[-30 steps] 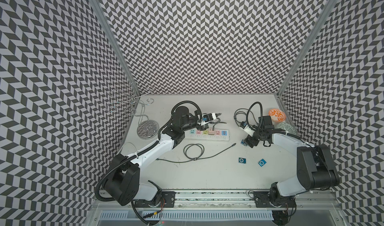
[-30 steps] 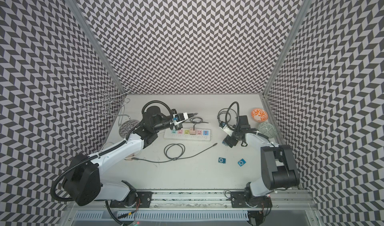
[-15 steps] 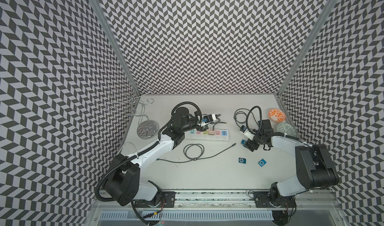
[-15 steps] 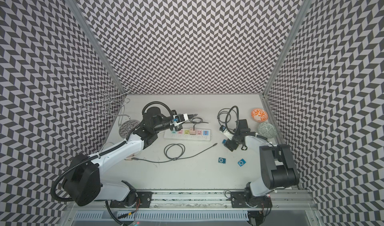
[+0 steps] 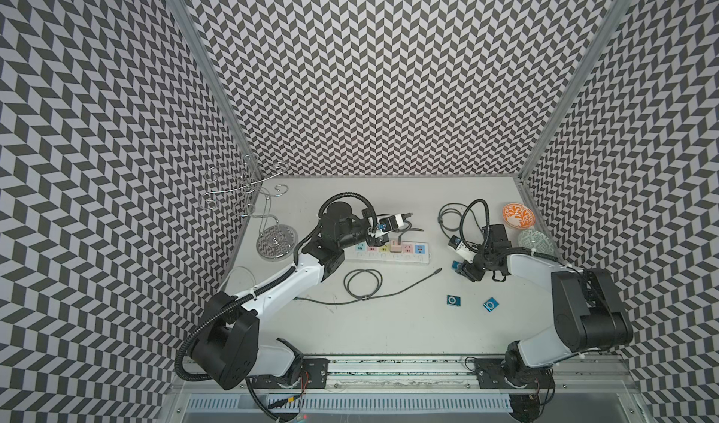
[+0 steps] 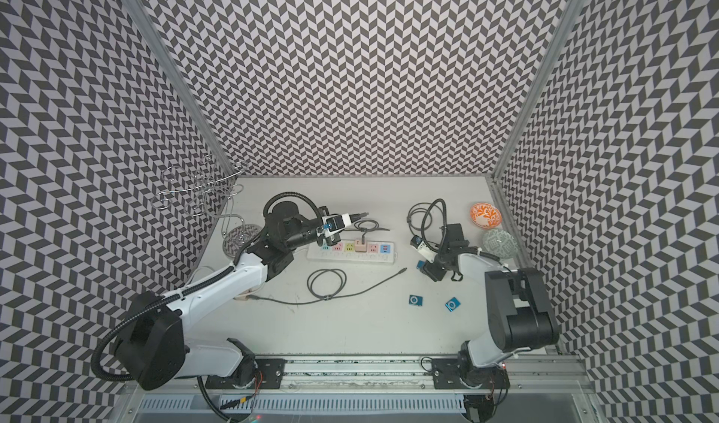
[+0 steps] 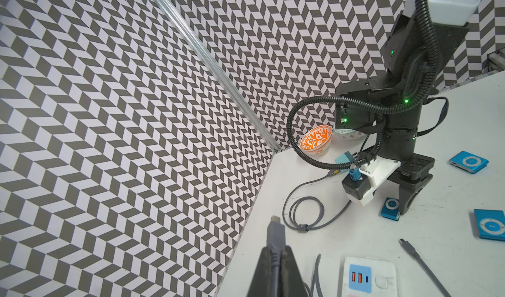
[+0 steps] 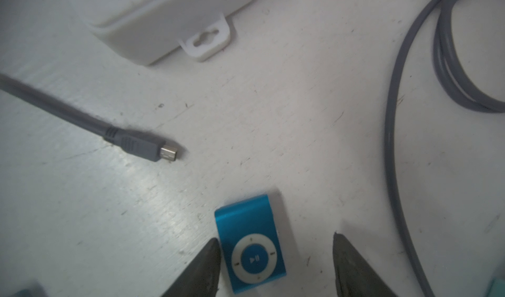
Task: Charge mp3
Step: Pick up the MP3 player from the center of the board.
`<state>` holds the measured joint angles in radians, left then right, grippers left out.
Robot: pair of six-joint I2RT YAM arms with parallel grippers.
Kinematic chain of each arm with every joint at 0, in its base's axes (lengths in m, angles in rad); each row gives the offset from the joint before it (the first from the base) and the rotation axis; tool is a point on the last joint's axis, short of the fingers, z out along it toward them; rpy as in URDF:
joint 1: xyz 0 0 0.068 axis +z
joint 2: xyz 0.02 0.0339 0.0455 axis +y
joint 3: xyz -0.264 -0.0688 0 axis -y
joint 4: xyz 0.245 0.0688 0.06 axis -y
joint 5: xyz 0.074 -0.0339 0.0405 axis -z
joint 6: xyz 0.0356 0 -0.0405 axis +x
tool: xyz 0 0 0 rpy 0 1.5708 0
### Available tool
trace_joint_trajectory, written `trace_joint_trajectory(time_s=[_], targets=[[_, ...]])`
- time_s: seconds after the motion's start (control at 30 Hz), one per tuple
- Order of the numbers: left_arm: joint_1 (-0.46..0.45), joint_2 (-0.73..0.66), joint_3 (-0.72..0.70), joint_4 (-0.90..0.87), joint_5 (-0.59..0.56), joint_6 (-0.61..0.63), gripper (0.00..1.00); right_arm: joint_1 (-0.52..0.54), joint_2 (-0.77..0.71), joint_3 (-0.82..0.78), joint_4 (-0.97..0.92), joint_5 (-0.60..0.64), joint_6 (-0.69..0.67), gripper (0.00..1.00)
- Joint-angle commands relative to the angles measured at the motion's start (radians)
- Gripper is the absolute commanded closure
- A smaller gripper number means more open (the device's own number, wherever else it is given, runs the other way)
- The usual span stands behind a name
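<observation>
Flat on the table lies a small blue mp3 (image 8: 251, 241), between the fingers of my right gripper (image 8: 275, 238). The gripper is open: one fingertip is at the player's edge, the other stands well apart. Both top views show this mp3 (image 5: 456, 265) (image 6: 421, 265) under the right gripper (image 5: 465, 271). My left gripper (image 7: 276, 247) is shut on a grey cable plug (image 7: 276, 227), which sticks out past the tips. The left gripper (image 5: 406, 216) hovers behind the white power strip (image 5: 389, 251).
Two more blue players (image 5: 453, 300) (image 5: 491, 304) lie nearer the front. A loose grey cable (image 5: 362, 283) ends in a small plug (image 8: 142, 145) close to the right gripper. A coiled cable (image 5: 451, 218), an orange bowl (image 5: 517, 214), a green bowl (image 5: 536, 242) and a wire rack (image 5: 249, 191) stand behind.
My right gripper has shifted slightly toward the front over the blue mp3 and its jaws have narrowed around it. The left arm has stayed almost still with the plug.
</observation>
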<state>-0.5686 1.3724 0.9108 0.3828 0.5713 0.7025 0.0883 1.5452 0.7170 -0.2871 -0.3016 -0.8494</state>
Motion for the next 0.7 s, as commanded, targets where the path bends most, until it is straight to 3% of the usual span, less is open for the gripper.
trace_joint_trajectory(time_s=[0.0, 0.2, 0.67], targets=[[0.000, -0.023, -0.009, 0.033, 0.000, 0.013, 1.00, -0.002, 0.003, -0.019, -0.028, -0.026, -0.025, 0.38], [0.000, -0.019, -0.007, 0.038, 0.003, 0.010, 1.00, -0.001, -0.027, -0.031, -0.031, -0.046, -0.028, 0.54], [0.000, -0.014, 0.001, 0.037, 0.012, 0.005, 1.00, 0.007, -0.053, -0.036, -0.037, -0.080, -0.014, 0.68]])
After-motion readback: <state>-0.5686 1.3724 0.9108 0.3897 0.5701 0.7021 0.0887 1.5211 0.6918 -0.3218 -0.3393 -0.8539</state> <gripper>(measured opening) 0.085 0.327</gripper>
